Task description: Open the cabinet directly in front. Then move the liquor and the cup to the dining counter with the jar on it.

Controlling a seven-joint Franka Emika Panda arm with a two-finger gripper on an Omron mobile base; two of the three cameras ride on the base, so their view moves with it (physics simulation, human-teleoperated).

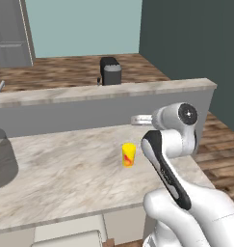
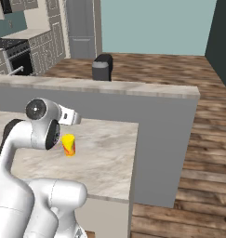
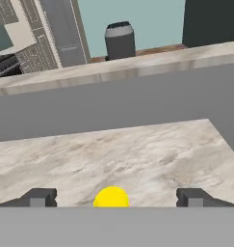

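The cup point(image 3: 111, 197) stood upright on the marbled counter point(image 3: 152, 154), midway between the two fingers point(image 3: 39, 198), which were spread wide apart and clear of it. Behind rose the counter's grey ledge point(image 1: 104, 91); beyond it, a dark bin point(image 2: 102, 67) on wooden floor point(image 2: 179, 69)

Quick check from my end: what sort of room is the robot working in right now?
Most likely a home kitchen: a marbled dining counter with a raised grey back ledge, a black oven among beige cabinets, and a tall grey fridge beyond.
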